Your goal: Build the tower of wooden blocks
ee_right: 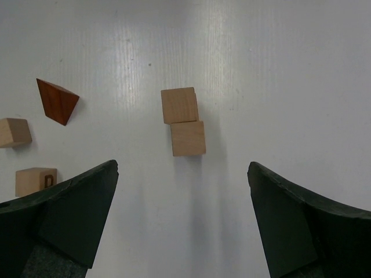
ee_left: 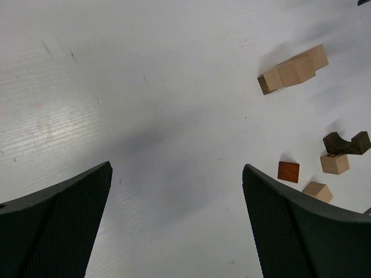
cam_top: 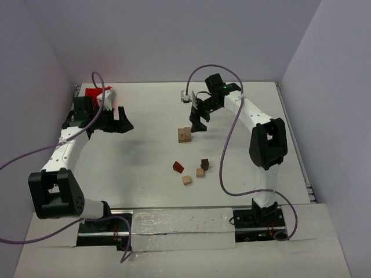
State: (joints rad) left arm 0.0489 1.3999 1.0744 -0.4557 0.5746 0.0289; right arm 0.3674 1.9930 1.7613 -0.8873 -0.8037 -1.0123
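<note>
A small group of light tan cubes sits touching at the table's middle, also in the left wrist view and the right wrist view. Nearer lie a reddish-brown wedge, a dark brown arch block and two loose tan cubes. My right gripper is open and empty, just behind the tan group. My left gripper is open and empty over bare table, well left of the blocks.
A red cloth lies at the far left corner behind the left arm. Purple cables loop off both arms. Grey walls enclose the white table on three sides.
</note>
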